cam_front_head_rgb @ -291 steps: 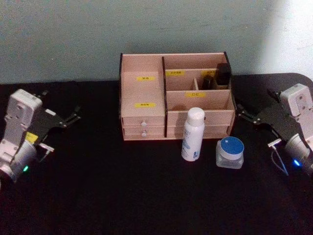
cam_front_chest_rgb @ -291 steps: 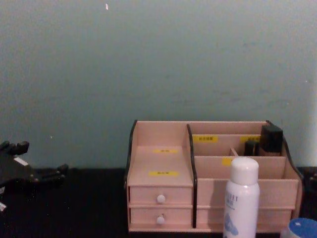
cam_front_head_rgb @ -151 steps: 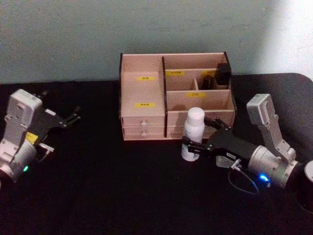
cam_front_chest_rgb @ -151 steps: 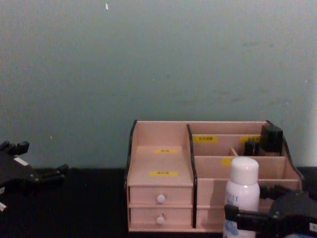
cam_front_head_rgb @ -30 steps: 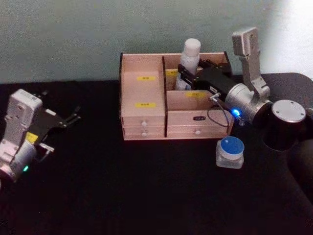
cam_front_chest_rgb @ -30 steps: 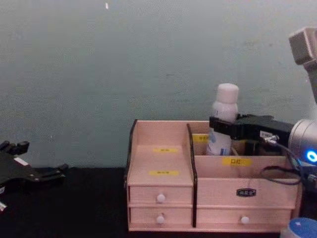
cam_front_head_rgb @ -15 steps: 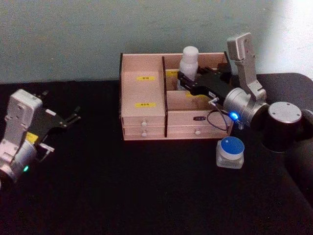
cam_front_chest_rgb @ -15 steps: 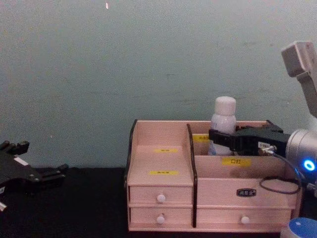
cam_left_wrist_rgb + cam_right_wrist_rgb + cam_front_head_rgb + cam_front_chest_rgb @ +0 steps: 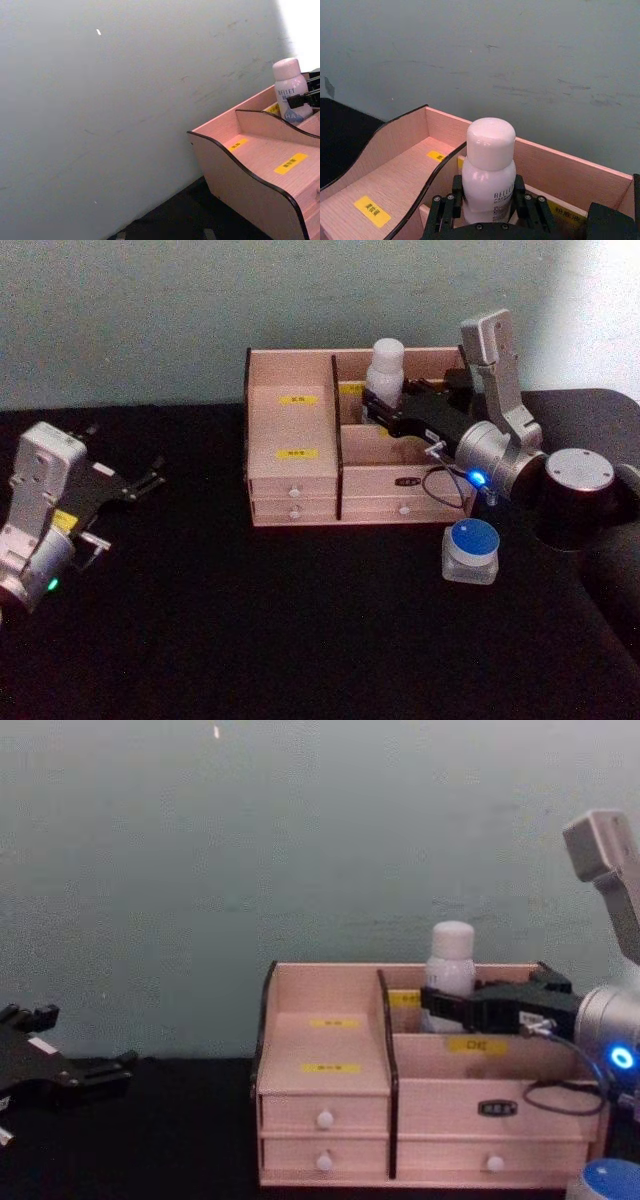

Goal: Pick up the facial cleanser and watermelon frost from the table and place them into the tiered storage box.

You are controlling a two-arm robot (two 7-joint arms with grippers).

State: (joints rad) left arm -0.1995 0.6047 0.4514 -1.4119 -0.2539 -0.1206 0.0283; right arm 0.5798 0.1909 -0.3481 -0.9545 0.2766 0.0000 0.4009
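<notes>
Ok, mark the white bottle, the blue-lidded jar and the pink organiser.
white bottle (image 9: 387, 352), head view, on its cap.
blue-lidded jar (image 9: 473, 538), head view, on the lid.
pink organiser (image 9: 290, 425), head view, on its left stepped shelf.

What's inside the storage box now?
The facial cleanser is upright in a right-side compartment of the tiered storage box, right end effector shut on it. A labelled wall hides its base; the arm covers sections further right. The left end effector idles far left.
</notes>
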